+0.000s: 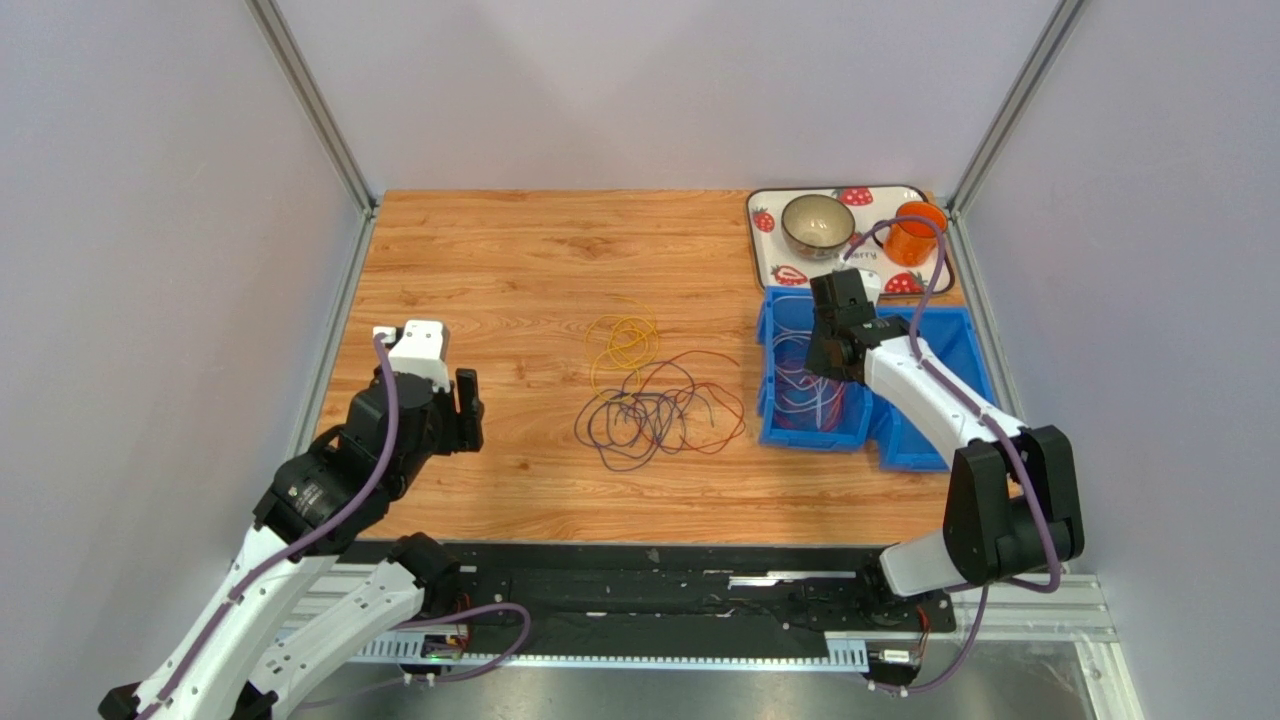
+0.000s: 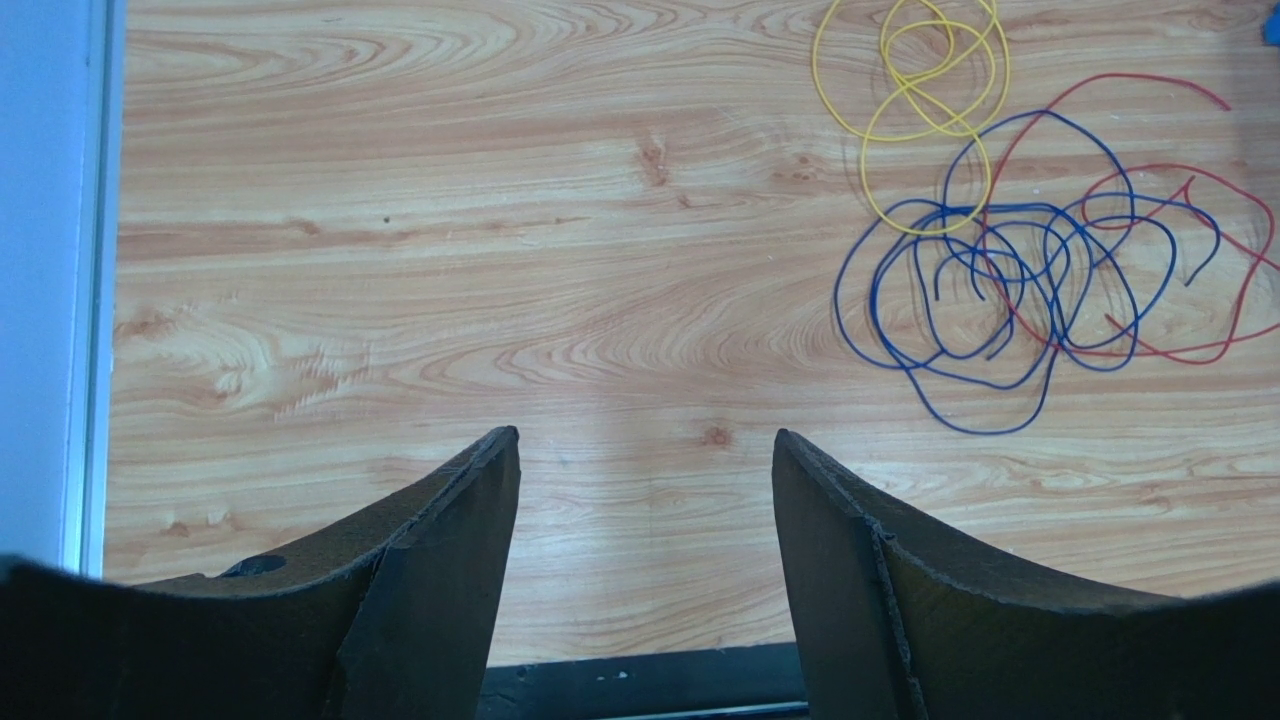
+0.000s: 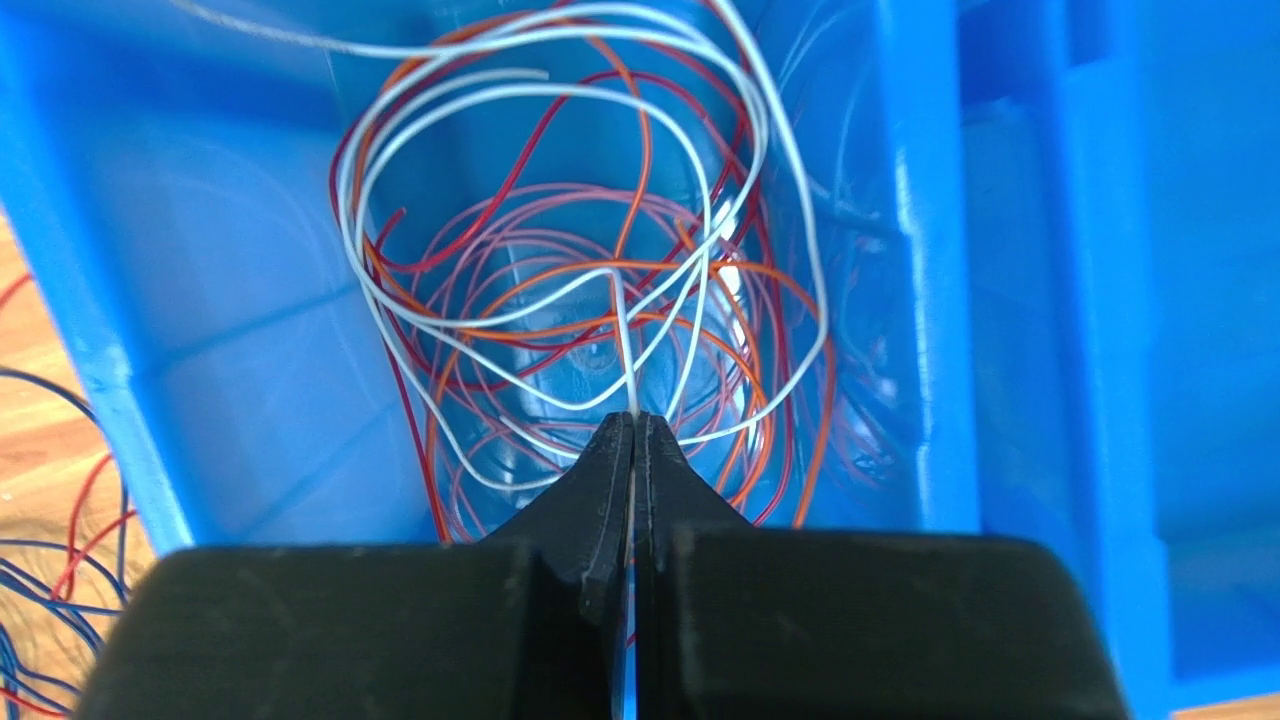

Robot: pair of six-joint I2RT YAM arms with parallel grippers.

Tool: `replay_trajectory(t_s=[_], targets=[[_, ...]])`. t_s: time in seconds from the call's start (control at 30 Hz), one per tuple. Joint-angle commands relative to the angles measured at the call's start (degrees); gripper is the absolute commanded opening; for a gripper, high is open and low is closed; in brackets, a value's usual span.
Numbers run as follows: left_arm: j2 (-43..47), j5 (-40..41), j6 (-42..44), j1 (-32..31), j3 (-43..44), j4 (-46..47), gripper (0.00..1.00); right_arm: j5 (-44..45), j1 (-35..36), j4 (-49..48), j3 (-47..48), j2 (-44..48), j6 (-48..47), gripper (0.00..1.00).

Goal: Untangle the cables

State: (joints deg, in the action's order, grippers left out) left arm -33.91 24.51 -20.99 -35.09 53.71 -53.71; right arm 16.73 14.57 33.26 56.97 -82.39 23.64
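With your right gripper (image 3: pixel 633 428) at mid-frame clamped on the thin white wire (image 3: pixel 622 338) in the blue plastic bin (image 3: pixel 924 225), let it go; your left gripper (image 2: pixel 643 443) hangs open, empty.

Black two-finger left gripper (image 2: pixel 643 450) jaws wide apart over light wood-grain tabletop (image 2: pixel 421 225). Upper right: thin yellow cable loops (image 2: pixel 902 96), blue cable tangle (image 2: pixel 992 285), red cable (image 2: pixel 1157 168) overlapping.

We find the light bright and even, with only faint, soft shadows on the counter (image 1: pixel 526 285). The overhead view is sharp. Close up, our dark fingers (image 2: pixel 436 600) blur, and pale glare sits on the blue bin (image 3: pixel 226 375) floor.
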Motion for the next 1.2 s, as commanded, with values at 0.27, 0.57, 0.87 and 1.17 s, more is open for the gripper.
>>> replay_trajectory(t_s=[0.27, 0.57, 0.87, 1.17], targets=[[0.2, 0.2, -0.6, 0.1, -0.1, 1.9, 0.71, -15.6, 0.0, -3.9, 0.8, 2.2, 1.8, 0.00], [0.9, 0.3, -0.8, 0.2, -0.2, 1.8, 0.71, -15.9, 0.0, 4.4, 7.4, 9.9, 1.7, 0.54], [0.2, -0.3, -0.8, 0.2, -0.1, 1.8, 0.70, -17.9, 0.0, 8.1, 6.0, 16.4, 2.7, 0.56], [-3.5, -8.4, 1.0, 0.2, 1.0, 3.3, 0.70, -17.9, 0.0, 10.2, 3.2, 22.6, 2.5, 0.55]])
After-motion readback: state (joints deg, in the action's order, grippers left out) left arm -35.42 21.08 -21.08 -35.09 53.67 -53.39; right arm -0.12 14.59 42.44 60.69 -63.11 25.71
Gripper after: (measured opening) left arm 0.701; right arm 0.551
